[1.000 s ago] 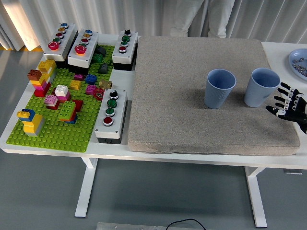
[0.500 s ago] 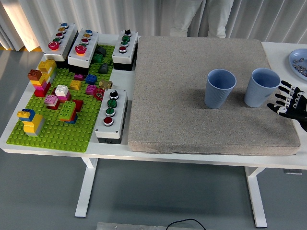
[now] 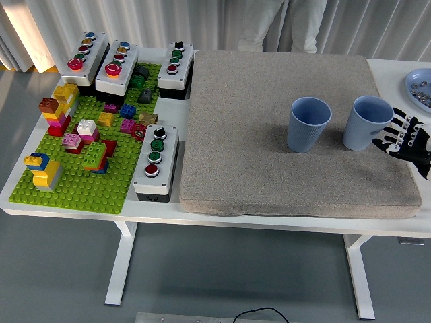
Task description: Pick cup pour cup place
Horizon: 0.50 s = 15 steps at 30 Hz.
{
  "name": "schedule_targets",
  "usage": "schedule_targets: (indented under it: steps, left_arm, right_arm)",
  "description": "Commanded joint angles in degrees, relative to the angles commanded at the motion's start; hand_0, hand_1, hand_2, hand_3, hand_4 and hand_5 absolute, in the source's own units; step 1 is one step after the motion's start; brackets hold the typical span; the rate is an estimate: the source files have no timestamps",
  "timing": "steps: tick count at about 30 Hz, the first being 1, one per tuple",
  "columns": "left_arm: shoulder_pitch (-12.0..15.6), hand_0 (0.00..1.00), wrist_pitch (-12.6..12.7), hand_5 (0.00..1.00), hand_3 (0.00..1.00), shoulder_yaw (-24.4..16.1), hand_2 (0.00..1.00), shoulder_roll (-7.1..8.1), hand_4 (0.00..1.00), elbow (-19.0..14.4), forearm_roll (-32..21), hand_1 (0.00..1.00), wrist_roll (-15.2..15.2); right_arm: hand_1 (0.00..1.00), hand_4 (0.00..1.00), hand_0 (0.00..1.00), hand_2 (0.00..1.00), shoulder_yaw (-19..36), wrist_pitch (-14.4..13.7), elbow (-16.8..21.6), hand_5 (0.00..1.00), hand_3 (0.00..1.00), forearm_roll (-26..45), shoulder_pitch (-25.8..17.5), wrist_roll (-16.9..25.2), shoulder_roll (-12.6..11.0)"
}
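In the head view, the right hand (image 3: 406,139) is at the right edge of the frame, just beside the right cup (image 3: 367,122). Its fingers (image 3: 392,133) are spread and hold nothing. The left hand is not visible.

The step appears to be the grasp of the right cup. To do it well, the hand should wrap around the middle of the cup wall and close evenly, without pushing the cup toward the left cup (image 3: 308,124).

Both cups stand upright on the grey mat (image 3: 269,161), right of centre, mouths up, long axis vertical.
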Motion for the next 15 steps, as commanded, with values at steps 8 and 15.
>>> schedule_targets:
  steps: [8,15]
  left_arm:
    - [-0.2,0.738,0.0,0.953,0.656,0.3,0.827,-0.01,0.514,0.0,-0.2,0.771,-0.1]
    - [-0.4,0.738,0.0,0.952,0.655,0.4,0.827,-0.02,0.515,0.0,-0.3,0.771,-0.1]
  right_arm:
    - [0.878,0.837,0.899,0.932,-0.4,-0.1,-0.4,0.244,0.952,0.1,0.9,0.0,0.6]
    - [0.878,0.836,0.899,0.932,-0.6,-0.1,-1.2,0.244,0.95,0.3,1.8,0.1,1.2]
